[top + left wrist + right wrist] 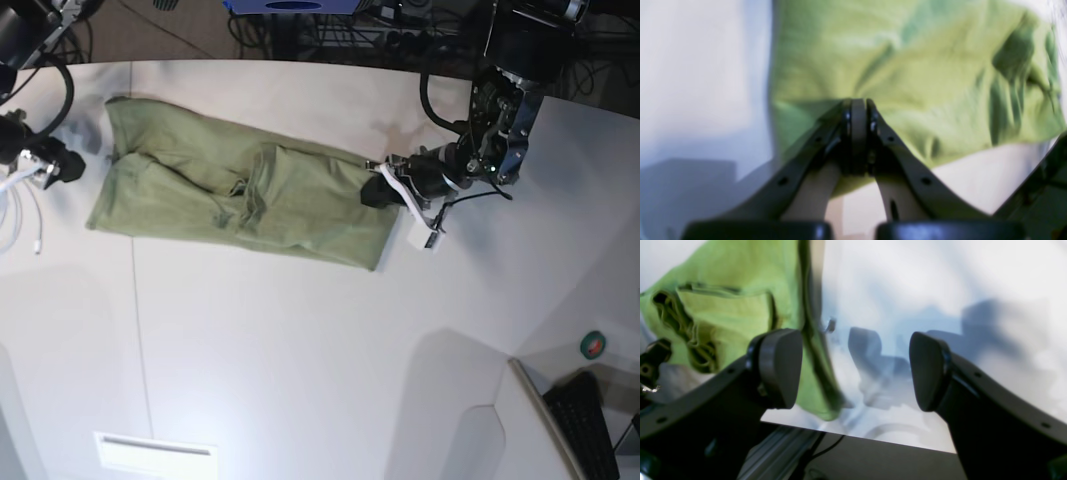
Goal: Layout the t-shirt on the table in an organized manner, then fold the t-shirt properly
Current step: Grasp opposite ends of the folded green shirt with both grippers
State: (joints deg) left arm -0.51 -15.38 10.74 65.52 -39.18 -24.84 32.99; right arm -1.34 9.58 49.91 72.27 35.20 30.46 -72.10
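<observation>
Bare table [300, 350] lies open near the t-shirt [230, 190]; arms flank its ends.

The t-shirt [240, 195] is plain olive green, without print; up close it reads brighter yellow-green. The desk [300, 350] is white with a thin dark seam. Each end effector [855, 370] is black with grey pads.
</observation>
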